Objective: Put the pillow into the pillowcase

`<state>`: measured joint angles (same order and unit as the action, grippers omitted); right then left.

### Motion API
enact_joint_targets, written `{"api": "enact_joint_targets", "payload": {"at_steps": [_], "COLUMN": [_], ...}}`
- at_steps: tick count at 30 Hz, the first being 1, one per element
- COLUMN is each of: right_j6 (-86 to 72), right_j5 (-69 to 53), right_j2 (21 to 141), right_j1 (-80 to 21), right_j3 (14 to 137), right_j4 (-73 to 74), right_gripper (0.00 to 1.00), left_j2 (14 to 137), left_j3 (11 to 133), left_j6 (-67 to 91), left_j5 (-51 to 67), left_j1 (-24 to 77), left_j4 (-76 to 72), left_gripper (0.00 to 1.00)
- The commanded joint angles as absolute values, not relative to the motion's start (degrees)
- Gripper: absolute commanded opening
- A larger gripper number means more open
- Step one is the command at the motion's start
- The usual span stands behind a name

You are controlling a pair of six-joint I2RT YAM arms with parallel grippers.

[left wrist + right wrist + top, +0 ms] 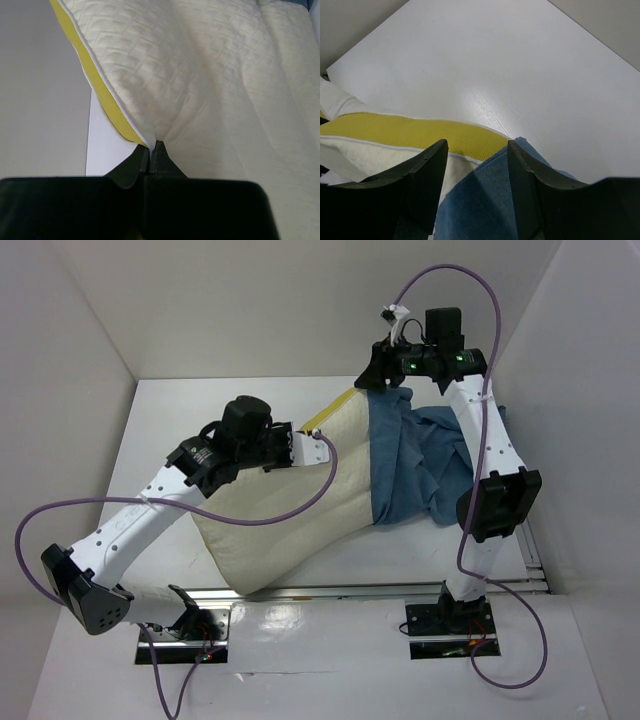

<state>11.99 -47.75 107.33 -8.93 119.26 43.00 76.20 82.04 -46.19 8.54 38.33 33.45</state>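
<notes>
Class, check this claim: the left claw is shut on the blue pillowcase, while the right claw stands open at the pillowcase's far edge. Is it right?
Not quite. The left claw is shut on the cream pillow, beside its yellow piping, not on the pillowcase; the left wrist view shows it. The right claw does stand open at the pillowcase's far edge.

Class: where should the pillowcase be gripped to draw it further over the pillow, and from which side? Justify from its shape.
Probably its edge at the far corner, where the blue pillowcase laps over the yellow band of the pillow. Come from the far side, above: the right end effector stands open astride that thin edge.
</notes>
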Motion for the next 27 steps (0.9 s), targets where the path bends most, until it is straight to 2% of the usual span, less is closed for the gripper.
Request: {"api": "enact_joint_targets", "payload": {"at_steps": [1, 12, 13, 18, 19, 27], "right_j6": [13.3, 13.3, 13.3, 13.3, 13.3, 13.2], "right_j5": [-40.9, -29.5, -28.8, -27.1, -27.1, -36.8], "right_j2": [107.7, 107.7, 107.1, 107.7, 107.7, 107.1], "right_j1": [-11.4, -13.3, -13.3, -13.3, -13.3, -14.4], "right_j3": [120.3, 117.8, 117.8, 117.9, 118.7, 119.3], "right_j4": [43.6, 43.0, 42.5, 43.7, 43.7, 43.2], "right_gripper": [0.59, 0.56, 0.52, 0.03, 0.0, 0.0], "left_j2": [74.2, 74.2, 74.2, 74.2, 74.2, 74.2], "left_j3": [84.8, 84.8, 84.8, 83.7, 83.7, 82.1], "left_j6": [-46.6, -46.6, -46.6, -47.7, -47.7, -48.3], "left_j5": [8.3, 7.1, 7.1, 6.6, 6.6, 6.1], "left_j1": [38.9, 39.5, 40.0, 40.5, 40.5, 41.0], "left_j4": [30.2, 30.2, 30.2, 29.7, 29.7, 27.7], "left_gripper": [0.0, 0.0, 0.0, 0.0, 0.0, 0.0]}}
